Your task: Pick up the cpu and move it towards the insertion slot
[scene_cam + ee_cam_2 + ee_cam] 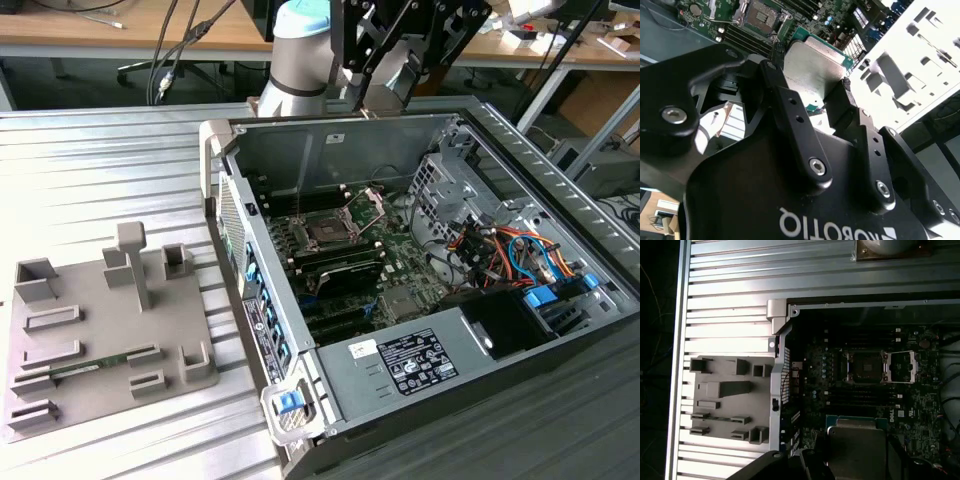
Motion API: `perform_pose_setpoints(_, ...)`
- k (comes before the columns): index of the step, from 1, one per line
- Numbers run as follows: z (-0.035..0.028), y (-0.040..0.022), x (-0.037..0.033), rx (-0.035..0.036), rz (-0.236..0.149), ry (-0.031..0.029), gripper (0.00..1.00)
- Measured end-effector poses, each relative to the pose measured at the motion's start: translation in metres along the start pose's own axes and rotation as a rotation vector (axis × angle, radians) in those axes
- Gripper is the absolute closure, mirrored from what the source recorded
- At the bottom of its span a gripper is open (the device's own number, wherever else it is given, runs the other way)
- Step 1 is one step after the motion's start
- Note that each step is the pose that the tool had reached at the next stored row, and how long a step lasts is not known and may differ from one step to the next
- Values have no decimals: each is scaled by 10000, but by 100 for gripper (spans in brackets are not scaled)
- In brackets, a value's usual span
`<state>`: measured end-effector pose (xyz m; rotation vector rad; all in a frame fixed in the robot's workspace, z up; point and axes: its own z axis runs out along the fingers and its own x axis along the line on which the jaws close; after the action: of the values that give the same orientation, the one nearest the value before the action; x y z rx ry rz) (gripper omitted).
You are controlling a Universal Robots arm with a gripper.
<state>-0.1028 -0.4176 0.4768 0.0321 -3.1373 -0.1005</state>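
The claw (pixel 832 100) is closed on the cpu (pixel 812 67), its two black fingers (pixel 790 112) pinching opposite edges of the chip so that the pale metal top faces the second wrist view's camera and the flat faces stay untouched. That edge grip looks chosen, in my judgement, to keep the underside clear and the chip level for seating. In the first wrist view the cpu (pixel 856 447) sits at the lower middle of the frame, held above the green motherboard (pixel 920 405), while the insertion slot (pixel 865 365) lies toward the upper right of centre with its silver retention bracket (pixel 901 366) swung open beside it, so the socket is uncovered. Chip and slot are near but clearly apart; the cpu has not reached the socket.

In the exterior view the arm (pixel 300 60) comes down from the upper middle of the frame, its wrist hanging over the back wall of the open computer case (pixel 520 160), well above the insertion slot (pixel 328 232) in the frame's centre. The claw is dark and partly cut off there, so how high the chip rides is hard to gauge. At the lower left, the grey fixture tray (pixel 100 330) rests on the ribbed metal surface (pixel 100 170) beside the case.
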Motion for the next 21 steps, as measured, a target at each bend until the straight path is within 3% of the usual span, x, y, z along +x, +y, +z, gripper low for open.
perform_pose_setpoints(6, 75, -5, -117, -15, 1, 10, 45)
perform_pose_setpoints(10, 228, -18, -308, -19, 2, 12, 45)
perform_pose_setpoints(21, 327, -12, -453, -19, 1, 15, 45)
